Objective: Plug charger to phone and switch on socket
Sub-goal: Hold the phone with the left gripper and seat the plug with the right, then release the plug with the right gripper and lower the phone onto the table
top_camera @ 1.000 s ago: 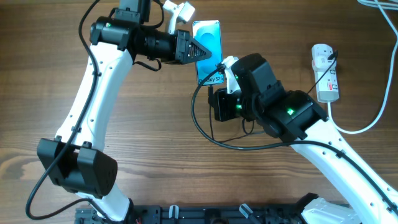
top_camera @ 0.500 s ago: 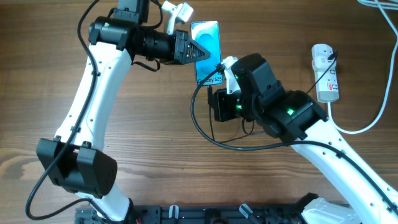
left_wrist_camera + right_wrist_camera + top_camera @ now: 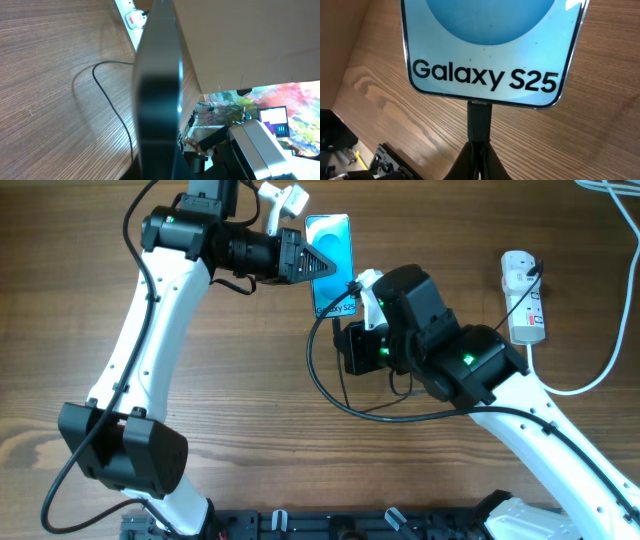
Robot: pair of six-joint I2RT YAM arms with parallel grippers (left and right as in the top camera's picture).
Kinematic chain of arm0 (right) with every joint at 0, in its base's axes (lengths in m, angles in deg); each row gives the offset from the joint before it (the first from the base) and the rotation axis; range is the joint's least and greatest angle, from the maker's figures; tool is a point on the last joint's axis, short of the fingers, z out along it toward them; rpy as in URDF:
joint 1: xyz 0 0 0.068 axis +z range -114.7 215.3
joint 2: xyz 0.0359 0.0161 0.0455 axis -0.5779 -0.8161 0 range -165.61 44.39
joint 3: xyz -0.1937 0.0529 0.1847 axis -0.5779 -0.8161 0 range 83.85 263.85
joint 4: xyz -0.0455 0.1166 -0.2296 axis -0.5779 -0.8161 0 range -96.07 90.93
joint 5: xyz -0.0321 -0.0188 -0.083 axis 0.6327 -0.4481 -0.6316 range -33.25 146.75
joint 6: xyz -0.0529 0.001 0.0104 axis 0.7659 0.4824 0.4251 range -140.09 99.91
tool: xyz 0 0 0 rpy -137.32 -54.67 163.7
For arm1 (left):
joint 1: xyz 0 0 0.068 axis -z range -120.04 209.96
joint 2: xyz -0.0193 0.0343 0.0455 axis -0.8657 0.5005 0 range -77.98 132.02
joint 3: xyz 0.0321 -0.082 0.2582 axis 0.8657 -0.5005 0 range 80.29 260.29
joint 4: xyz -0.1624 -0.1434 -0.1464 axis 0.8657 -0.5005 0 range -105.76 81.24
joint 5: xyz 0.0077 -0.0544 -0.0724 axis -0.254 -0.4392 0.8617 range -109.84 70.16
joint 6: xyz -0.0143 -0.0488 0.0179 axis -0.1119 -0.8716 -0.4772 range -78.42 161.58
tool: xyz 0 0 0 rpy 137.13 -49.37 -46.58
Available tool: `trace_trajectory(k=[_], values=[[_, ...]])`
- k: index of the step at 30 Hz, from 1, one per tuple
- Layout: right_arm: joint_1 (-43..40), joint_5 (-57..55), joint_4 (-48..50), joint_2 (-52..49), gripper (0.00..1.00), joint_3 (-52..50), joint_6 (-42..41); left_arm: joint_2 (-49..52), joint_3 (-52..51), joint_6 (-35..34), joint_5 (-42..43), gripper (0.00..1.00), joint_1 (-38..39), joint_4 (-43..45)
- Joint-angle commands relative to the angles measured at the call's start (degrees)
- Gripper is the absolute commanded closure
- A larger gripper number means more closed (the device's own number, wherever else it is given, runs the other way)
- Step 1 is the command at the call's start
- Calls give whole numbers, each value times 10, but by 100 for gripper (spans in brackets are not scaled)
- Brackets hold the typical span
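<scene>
Phone (image 3: 333,240) near table (image 3: 240,380) far edge, clamped in left jaws as brace; right jaws pinched charger (image 3: 479,120) tip against its port.

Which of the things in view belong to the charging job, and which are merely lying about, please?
Job: phone, in left tool; charger, in right tool; socket and its white cord.
Merely about: colourful backdrop and screen beyond the table.

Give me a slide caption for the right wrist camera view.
Right pincer holds the charger connector against the bottom edge of the Galaxy S25 phone, wooden table behind.
</scene>
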Motion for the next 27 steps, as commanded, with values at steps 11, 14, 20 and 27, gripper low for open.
trace_trajectory(k=[11,14,20,27], values=[[-5,-41,35,16,90,34,11,-11,8,13,56,96,6,-25],[-5,-41,32,16,90,34,10,-11,8,13,54,96,6,-26],[-5,-4,0,16,68,34,10,-9,8,11,-23,96,6,-26],[-5,30,-65,16,11,34,10,10,2,11,-90,96,6,-49]])
